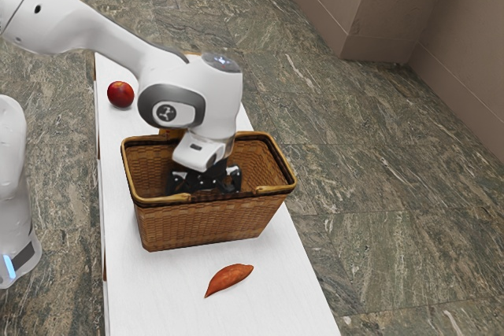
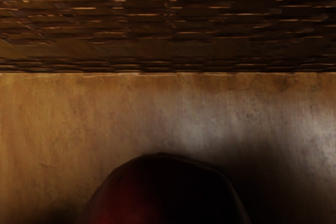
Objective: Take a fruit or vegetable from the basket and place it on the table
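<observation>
White table (image 1: 150,297) below, my gripper (image 1: 206,183), open or closed unclear, attempts the basket (image 1: 197,226) pick; next: secure, then lift red produce (image 2: 128,198).

We see a white counter (image 1: 303,304) running narrow and long over a grey-green stone floor (image 1: 354,147) with pale streaks. Beyond the counter's long edge, in the exterior view's upper right, plain brownish-mauve walls (image 1: 472,60) meet at corners.
</observation>
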`<action>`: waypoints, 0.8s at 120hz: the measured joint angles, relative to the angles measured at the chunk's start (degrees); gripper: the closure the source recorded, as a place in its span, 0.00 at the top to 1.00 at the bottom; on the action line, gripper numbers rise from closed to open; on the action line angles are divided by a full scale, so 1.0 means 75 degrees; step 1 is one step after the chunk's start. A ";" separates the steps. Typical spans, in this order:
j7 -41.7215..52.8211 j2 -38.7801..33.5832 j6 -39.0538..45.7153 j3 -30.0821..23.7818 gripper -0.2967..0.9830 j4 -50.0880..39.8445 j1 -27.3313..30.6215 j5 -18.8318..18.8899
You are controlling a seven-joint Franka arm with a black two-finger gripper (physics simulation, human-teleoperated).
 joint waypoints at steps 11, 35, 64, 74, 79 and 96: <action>-0.0013 0.0079 0.0090 0.0000 0.77 0.0003 0.0003 -0.0024; -0.0033 0.0094 0.0216 0.0021 0.77 0.0005 0.0004 -0.0041; -0.0052 0.0064 0.0308 0.0023 0.77 -0.0121 0.0004 -0.0045; -0.0056 0.0062 0.0330 0.0030 0.77 -0.0150 0.0004 -0.0045; -0.0057 0.0062 0.0337 0.0036 0.77 -0.0158 0.0004 -0.0045; -0.0060 0.0078 0.0389 0.0081 0.77 -0.0205 0.0004 -0.0045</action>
